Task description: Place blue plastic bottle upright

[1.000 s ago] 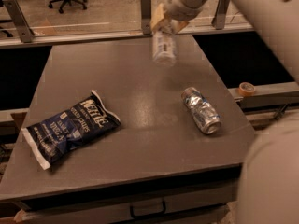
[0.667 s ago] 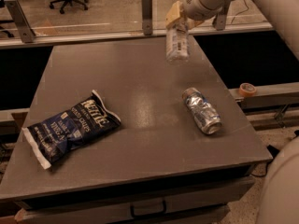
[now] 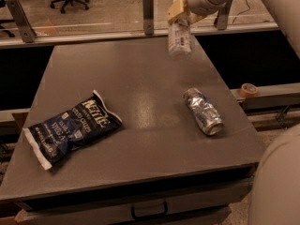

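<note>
The blue plastic bottle [image 3: 180,40] is a clear slim bottle with a pale label. It hangs upright in the air above the far right part of the grey table [image 3: 140,125]. My gripper [image 3: 179,14] is shut on its top end and holds it from above, well clear of the tabletop. The bottle's cap is hidden by the fingers [image 3: 177,7].
A crushed silver-blue can [image 3: 203,111] lies on its side at the table's right. A dark blue chip bag [image 3: 70,126] lies at the front left. A rail with posts [image 3: 148,12] runs behind the table. An orange tape roll [image 3: 248,89] sits on a ledge at right.
My gripper has lifted the bottle and carried it a little to the right and farther back. The can and chip bag have not moved.
</note>
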You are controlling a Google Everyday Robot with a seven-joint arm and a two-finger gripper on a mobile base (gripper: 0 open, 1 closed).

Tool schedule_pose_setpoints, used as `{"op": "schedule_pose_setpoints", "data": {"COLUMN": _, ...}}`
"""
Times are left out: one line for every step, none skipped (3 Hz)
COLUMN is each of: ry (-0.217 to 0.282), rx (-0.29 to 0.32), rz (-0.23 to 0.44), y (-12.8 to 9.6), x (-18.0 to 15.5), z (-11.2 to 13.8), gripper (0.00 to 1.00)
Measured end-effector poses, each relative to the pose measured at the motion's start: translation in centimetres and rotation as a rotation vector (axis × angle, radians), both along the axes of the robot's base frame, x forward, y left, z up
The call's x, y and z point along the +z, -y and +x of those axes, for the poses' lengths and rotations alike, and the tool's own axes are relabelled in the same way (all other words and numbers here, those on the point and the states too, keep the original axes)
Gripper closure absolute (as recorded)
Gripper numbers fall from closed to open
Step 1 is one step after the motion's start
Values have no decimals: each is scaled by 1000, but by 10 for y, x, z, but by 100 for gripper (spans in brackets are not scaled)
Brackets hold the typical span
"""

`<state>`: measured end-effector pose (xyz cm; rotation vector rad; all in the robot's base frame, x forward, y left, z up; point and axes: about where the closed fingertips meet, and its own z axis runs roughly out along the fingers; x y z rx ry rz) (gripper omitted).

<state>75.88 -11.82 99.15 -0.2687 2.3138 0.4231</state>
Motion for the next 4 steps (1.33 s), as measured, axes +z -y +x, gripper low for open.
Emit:
{"op": "schedule_pose_setpoints", "data": {"ry": 11, "rx": 95, "rz": 49, "y": 28, "x": -8, "z": 10, "gripper": 100}}
{"op": "schedule_pose_setpoints", "data": {"ry": 44, "rx": 227, "rz": 84, "y": 53, "x": -14, "z": 6, "gripper": 100}}
{"op": "schedule_pose_setpoints", "data": {"ry": 122, "rx": 284, "rz": 69, "y": 54, "x": 9, "z": 7, "gripper": 100}}
{"op": "schedule_pose_setpoints", "data": {"ry": 120, "rx": 283, "rz": 69, "y": 54, "x": 9, "z": 7, "gripper": 100}}
